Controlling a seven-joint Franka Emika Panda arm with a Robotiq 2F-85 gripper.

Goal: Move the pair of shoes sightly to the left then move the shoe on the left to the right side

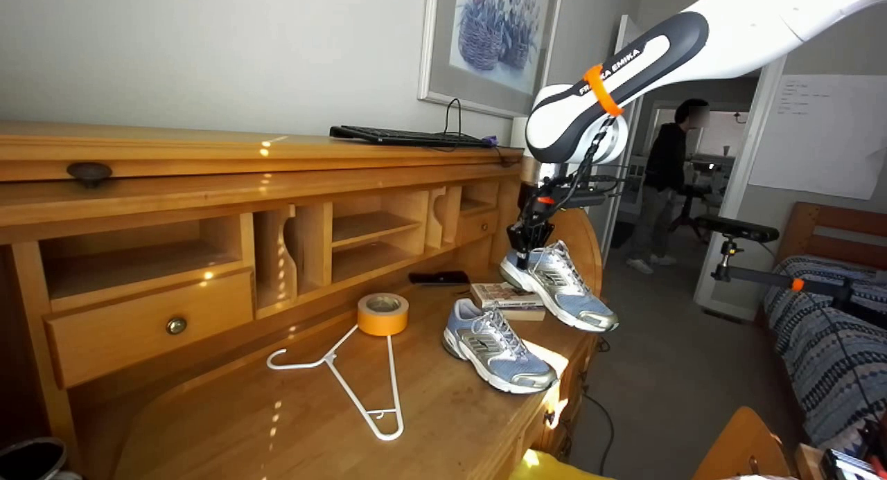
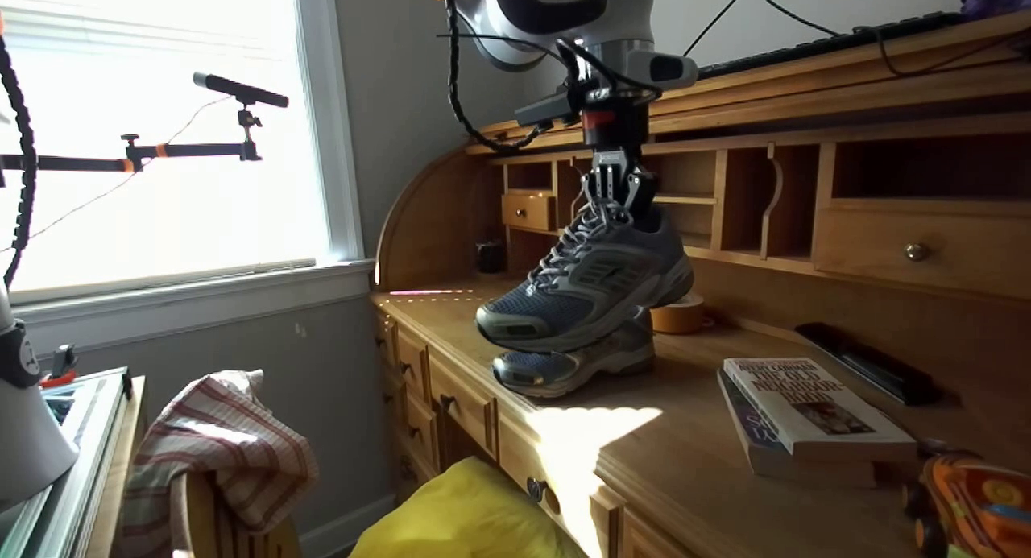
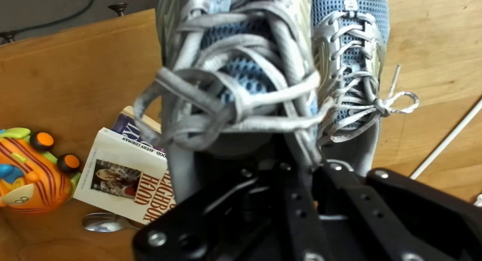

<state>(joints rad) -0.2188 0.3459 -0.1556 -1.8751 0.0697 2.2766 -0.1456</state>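
One of the pair of shoes, a grey and light-blue sneaker [image 1: 565, 286], hangs above the desk with its toe tipped downward. My gripper [image 1: 524, 253] is shut on the side wall of its collar. In the wrist view, this raised shoe [image 3: 241, 76] fills the upper middle, and one finger goes down inside its opening; the fingertips are hidden. The matching shoe [image 1: 499, 348] rests on the desk beside it, laces tied. In an exterior view, the lifted shoe [image 2: 596, 276] partly covers the resting shoe [image 2: 556, 369].
A white hanger [image 1: 301, 365] and a yellow tape roll [image 1: 382, 321] lie on the desk past the resting shoe. Two stacked books [image 2: 813, 405], an orange toy car [image 3: 34, 174] and a spoon [image 3: 105, 222] are on the opposite side. The desk's front edge runs close to both toes.
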